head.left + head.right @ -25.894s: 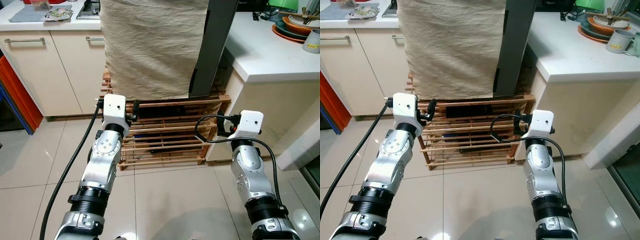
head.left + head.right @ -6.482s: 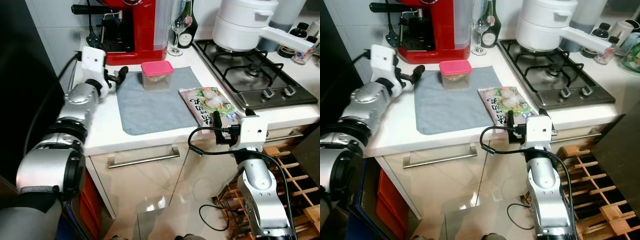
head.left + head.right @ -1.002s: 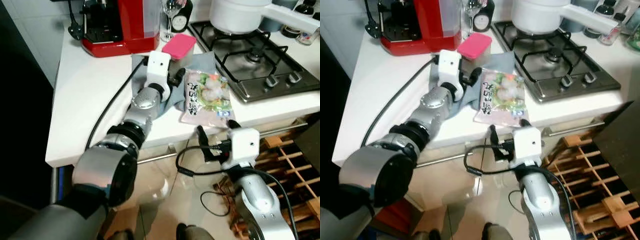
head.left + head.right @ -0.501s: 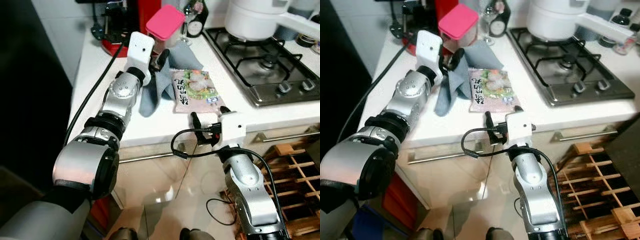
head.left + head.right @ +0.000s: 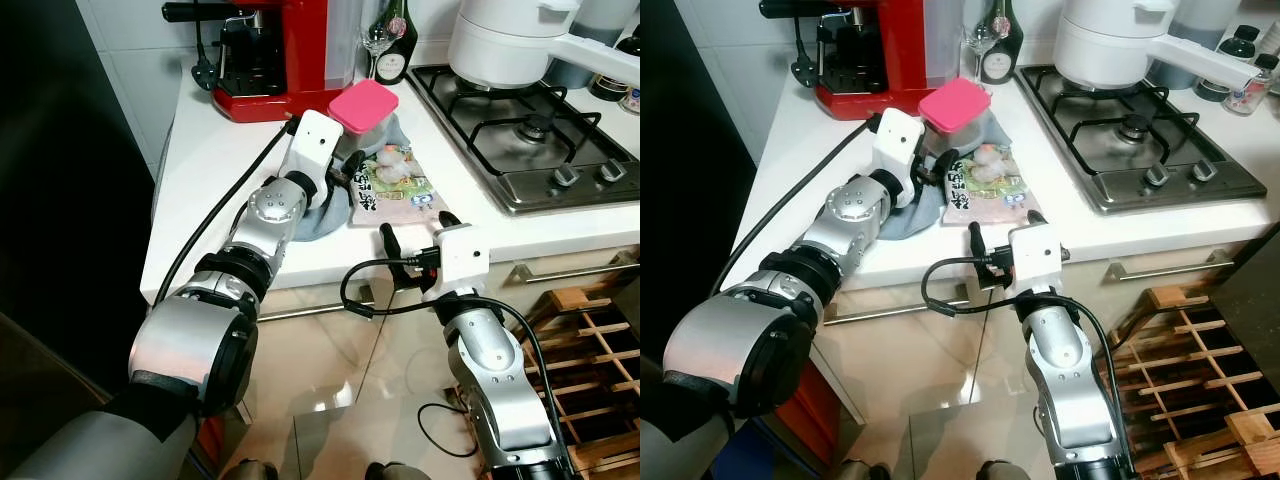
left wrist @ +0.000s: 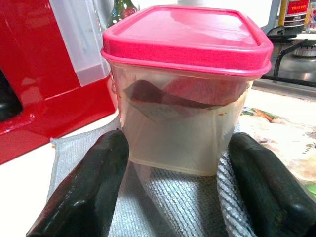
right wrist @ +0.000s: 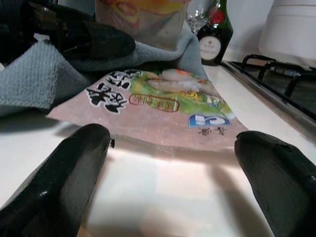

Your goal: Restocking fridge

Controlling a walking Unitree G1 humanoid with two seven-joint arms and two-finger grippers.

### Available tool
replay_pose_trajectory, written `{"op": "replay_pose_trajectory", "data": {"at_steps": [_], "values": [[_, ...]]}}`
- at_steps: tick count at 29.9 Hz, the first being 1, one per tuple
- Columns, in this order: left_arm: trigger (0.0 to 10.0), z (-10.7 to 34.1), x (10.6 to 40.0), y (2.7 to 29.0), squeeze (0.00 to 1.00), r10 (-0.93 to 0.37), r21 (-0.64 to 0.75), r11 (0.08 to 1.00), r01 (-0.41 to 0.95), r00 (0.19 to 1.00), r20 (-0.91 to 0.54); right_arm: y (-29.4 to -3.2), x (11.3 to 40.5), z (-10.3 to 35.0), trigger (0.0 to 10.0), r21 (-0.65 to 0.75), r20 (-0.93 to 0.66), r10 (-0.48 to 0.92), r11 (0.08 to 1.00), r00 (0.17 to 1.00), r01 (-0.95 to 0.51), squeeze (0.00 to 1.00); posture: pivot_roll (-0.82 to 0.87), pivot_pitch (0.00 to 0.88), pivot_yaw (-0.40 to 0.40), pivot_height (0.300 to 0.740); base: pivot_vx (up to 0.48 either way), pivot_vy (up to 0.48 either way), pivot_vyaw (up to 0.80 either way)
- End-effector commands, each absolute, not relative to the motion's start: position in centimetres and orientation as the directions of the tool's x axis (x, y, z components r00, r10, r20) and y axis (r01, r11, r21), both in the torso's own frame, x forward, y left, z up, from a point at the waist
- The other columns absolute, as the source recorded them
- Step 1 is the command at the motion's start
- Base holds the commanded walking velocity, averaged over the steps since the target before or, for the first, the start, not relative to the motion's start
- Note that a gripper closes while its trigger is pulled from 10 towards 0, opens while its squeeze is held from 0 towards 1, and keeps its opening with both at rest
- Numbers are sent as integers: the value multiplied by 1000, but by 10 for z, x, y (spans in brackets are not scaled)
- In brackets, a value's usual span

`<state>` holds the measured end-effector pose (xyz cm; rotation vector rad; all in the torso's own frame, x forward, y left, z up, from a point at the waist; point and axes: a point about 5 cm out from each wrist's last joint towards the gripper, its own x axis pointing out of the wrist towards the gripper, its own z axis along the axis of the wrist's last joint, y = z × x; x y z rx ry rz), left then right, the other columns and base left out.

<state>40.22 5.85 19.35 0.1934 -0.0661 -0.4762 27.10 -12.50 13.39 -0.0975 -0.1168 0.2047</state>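
Note:
A clear container with a pink lid (image 5: 363,106) holds dark red food and is held tilted just above the white counter (image 5: 205,190). My left gripper (image 5: 349,166) is shut on its lower sides (image 6: 182,98), and the grey cloth (image 5: 318,207) is bunched under and around the fingers (image 6: 94,192). A frozen-food packet (image 5: 398,184) lies flat beside the cloth. My right gripper (image 5: 414,233) stands open at the counter's front edge, facing the packet's near edge (image 7: 163,106) without touching it.
A red coffee machine (image 5: 285,45), a wine glass and a bottle (image 5: 393,55) stand behind the container. The gas hob (image 5: 530,135) carries a white pot (image 5: 505,40) on the right. A dark tall surface (image 5: 60,200) rises at left. A wooden rack (image 5: 600,335) sits low right.
The container, held higher half a second ago with the cloth hanging from it, has come down towards the counter but is still above it, and the cloth is bunched beneath. The right gripper stays at the counter edge.

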Motion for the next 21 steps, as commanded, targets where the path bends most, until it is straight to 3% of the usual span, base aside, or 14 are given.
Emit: {"op": "replay_pose_trajectory", "data": {"at_steps": [1,2,3,12,13,14,21], "values": [[2902,190,402,57,1000,-469,179,869,462,883,-5,-125,270,132,10000,-119,102,207,974,973,-195,286,-213,0,43,740,0,0,0],[7059,189,401,56,1000,-472,173,867,466,882,-13,-125,270,131,10000,-120,99,208,973,973,-196,286,-213,0,44,740,0,0,0],[10000,187,401,55,1000,-475,160,867,473,880,-25,-125,269,130,10000,-119,93,208,973,974,-196,286,-215,0,45,740,0,0,0],[10000,184,399,50,1000,-501,93,860,502,865,-45,-126,265,126,10000,-121,76,208,973,975,-198,286,-221,0,48,740,0,0,0],[10000,185,399,49,784,-509,78,856,511,860,-43,-126,265,126,10000,-121,74,209,973,975,-199,286,-221,0,48,740,0,0,0],[10000,186,399,49,0,-515,67,853,517,856,-42,-126,265,125,10000,-121,72,210,972,975,-200,290,-221,0,48,740,0,0,0],[10000,188,402,53,0,-506,35,861,508,861,-41,-125,264,124,10000,-123,67,214,971,974,-205,286,-219,0,46,740,0,0,0]]}}
